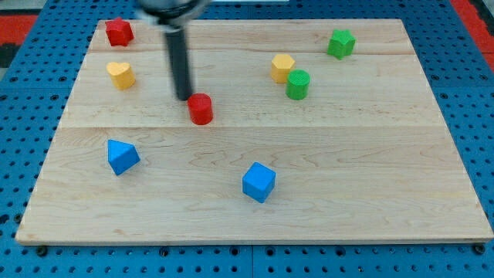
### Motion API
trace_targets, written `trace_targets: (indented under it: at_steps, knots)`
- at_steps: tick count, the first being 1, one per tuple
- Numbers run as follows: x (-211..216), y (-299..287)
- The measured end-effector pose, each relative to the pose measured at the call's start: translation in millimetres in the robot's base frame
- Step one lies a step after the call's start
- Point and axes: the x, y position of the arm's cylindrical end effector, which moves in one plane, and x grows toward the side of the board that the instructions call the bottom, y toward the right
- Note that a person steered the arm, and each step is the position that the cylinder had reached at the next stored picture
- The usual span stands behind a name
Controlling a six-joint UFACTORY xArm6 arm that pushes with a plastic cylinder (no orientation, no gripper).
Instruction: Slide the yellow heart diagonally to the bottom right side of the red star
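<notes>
Down near the middle of the board comes the end effector: my tip sits just at ten o'clock of the red cylinder, close beside it, perhaps touching, too close to call. It is a bare rod, so nothing opens or closes and it holds nothing.

Biggest first: the wooden surface fills the view, pale planks over a blue pegboard. On it, the blue cube stands toward six o'clock, and the blue wedge-like block toward eight o'clock. Up at one to two o'clock the green cylinder stands touching or nearly touching the yellow hexagonal block, with the green block farther out toward the corner.

Now the pieces that matter. The red star is at the far ten o'clock corner. The yellow heart lies right under it, at six o'clock of the star, a small gap between them, well apart from my tip.

Progress? By my reading, the slide has not begun: the heart is straight below the star, not off at its four to five o'clock. What remains is getting the tip round to the heart's nine o'clock side and nudging it across until it sits diagonally below-right of the star.
</notes>
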Motion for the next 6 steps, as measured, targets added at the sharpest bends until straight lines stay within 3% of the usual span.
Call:
trace_targets:
  at_steps: [1,2,4,5,6]
  knots:
    - [-4,-89]
    - [-31,-106]
    - [-85,59]
    - [-95,67]
    - [-52,28]
